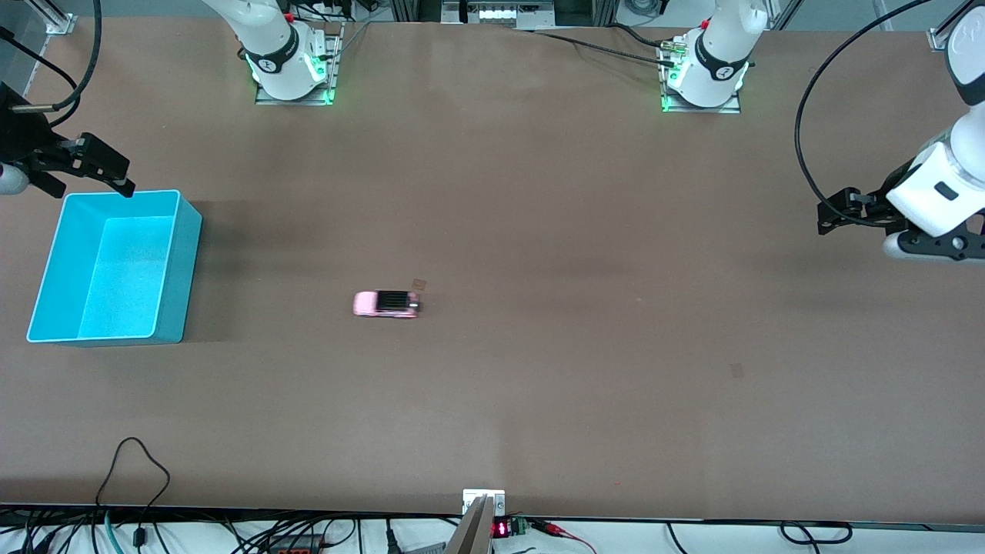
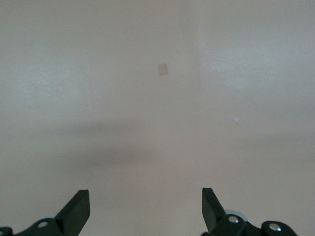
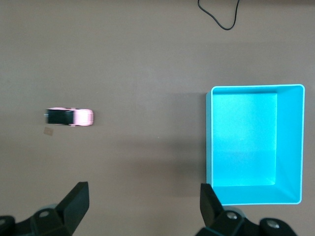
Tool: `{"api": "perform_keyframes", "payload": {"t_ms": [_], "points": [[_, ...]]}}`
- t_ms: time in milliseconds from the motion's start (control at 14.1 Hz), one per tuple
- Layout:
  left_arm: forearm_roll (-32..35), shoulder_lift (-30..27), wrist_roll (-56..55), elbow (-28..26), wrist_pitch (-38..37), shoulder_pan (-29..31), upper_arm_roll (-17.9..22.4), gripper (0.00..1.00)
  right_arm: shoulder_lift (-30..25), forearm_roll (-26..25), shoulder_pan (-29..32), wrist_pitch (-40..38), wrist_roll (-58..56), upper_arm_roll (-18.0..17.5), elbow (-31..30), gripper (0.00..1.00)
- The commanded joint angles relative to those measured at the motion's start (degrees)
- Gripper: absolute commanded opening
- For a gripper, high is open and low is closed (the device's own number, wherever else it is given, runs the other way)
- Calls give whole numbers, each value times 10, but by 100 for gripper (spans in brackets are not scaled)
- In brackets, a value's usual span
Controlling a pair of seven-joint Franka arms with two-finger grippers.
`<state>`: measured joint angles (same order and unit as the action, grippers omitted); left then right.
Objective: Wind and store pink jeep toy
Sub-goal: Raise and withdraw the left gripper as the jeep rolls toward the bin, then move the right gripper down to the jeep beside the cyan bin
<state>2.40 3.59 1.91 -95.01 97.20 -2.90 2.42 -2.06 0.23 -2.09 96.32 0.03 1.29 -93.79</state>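
Brown tabletop is seen bare around the jeep (image 1: 387, 304), which sits on its wheels near the middle, toward the right arm's end, well apart from the cyan bin (image 1: 115, 265) at its nine o'clock. Light, rigid and slick plastic is judged; its two long flanks are best pinched. Its long axis runs three to nine o'clock, the pink hood toward nine. The right gripper (image 1: 96, 165) hangs spread over the bin's rim. The left gripper (image 1: 846, 209) waits spread over bare table.
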Motion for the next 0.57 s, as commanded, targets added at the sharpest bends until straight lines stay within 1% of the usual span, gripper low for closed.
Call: {"api": "perform_keyframes", "payload": {"t_ms": [0,71,213,498], "points": [[-8,-37,-11,-43,19,-23,29,100,-7,2,8,4,-9,-4,-9,100],[-8,-43,-11,-44,12,-22,29,100,-7,2,8,4,-9,-4,-9,100],[-8,-39,-6,-33,-34,-20,22,100,-4,2,9,4,-8,-4,-8,100],[-8,-39,-3,-30,-40,-19,19,100,25,1,13,-3,-11,-4,-7,100]]}}
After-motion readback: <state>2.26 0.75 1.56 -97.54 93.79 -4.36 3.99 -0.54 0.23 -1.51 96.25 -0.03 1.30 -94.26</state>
